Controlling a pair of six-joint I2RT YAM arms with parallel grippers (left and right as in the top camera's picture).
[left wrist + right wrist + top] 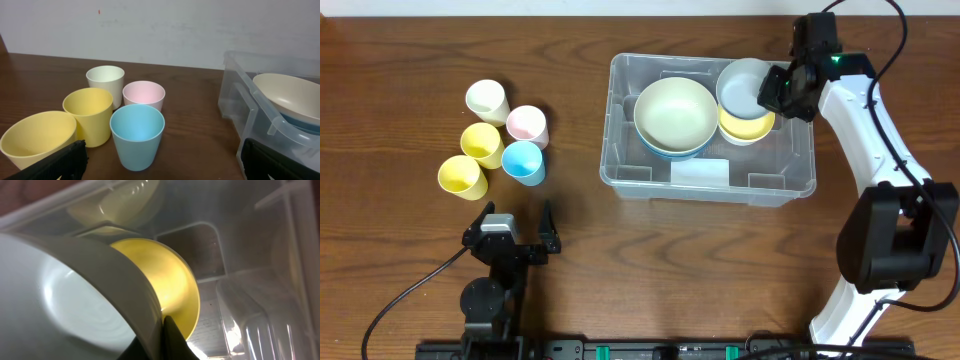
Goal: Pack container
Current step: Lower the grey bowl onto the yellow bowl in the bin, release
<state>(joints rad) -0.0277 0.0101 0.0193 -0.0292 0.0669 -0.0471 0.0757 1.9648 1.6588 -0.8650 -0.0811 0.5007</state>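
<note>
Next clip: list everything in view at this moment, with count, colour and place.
container: one, clear, right of centre
cream bowl: one, cream, container's left half
blue bowl: one, blue, under cream bowl
grey bowl: one, pale grey, container's right half
yellow bowl: one, yellow, under grey bowl
cups: five, cream, pink, blue, two yellow, left of container
table: one, brown wood
left claw: one, black, open, near cups
right claw: one, black, gripping grey bowl's rim
</note>
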